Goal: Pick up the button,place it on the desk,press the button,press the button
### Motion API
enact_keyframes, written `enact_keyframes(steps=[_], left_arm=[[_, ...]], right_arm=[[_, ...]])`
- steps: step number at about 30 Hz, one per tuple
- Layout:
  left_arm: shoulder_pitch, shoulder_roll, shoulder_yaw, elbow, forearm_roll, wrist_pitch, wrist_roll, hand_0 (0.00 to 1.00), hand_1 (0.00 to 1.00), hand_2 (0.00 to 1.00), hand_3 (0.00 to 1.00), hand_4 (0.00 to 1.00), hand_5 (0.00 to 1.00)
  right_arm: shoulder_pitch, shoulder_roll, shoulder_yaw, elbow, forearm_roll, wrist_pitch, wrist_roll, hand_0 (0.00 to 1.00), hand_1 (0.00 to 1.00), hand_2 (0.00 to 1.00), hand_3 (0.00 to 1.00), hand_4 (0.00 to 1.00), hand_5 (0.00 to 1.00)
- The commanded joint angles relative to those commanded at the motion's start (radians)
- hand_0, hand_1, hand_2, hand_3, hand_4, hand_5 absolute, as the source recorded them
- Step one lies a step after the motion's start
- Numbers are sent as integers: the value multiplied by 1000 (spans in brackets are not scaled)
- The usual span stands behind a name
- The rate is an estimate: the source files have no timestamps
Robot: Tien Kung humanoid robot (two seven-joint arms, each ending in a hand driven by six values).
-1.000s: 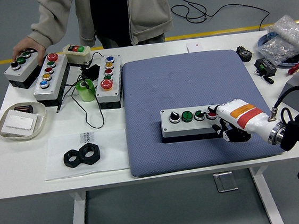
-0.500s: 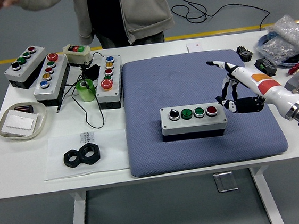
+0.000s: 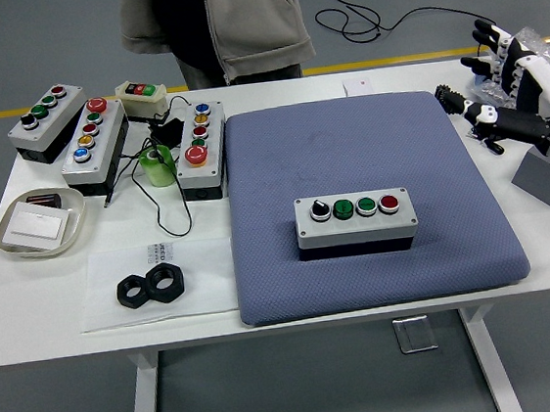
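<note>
The four-button control box (image 3: 355, 221) is sitting flat on the blue mat (image 3: 280, 156), just below its centre, buttons facing up so a fingertip could likely press them. Nothing is crowding it. At two o'clock, the right hand (image 3: 509, 73) is hovering well apart, fingers spread, holding nothing. Other button boxes (image 3: 91, 142) are lining the table (image 3: 30, 310) at ten o'clock.
</note>
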Motion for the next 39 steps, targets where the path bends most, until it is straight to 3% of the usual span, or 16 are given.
enact_keyframes(steps=[1, 12, 13, 39], left_arm=[[0, 0, -1, 0, 1, 0, 0, 719, 821, 840, 809, 593, 998], [1, -1, -3, 0, 4, 0, 2, 719, 821, 841, 808, 593, 998], [1, -1, -3, 0, 3, 0, 1, 720, 820, 841, 808, 593, 998], [3, -1, -2, 1, 3, -1, -1, 724, 822, 841, 809, 591, 998]], right_arm=[[-5, 1, 8, -7, 39, -2, 1, 967, 890, 966, 998, 736, 439], [-37, 23, 52, -121, 462, -9, -6, 972, 889, 955, 973, 707, 481], [-38, 25, 53, -129, 473, -8, -7, 972, 885, 939, 946, 662, 543], [-46, 33, 50, -151, 471, 6, -40, 971, 876, 927, 915, 636, 590]])
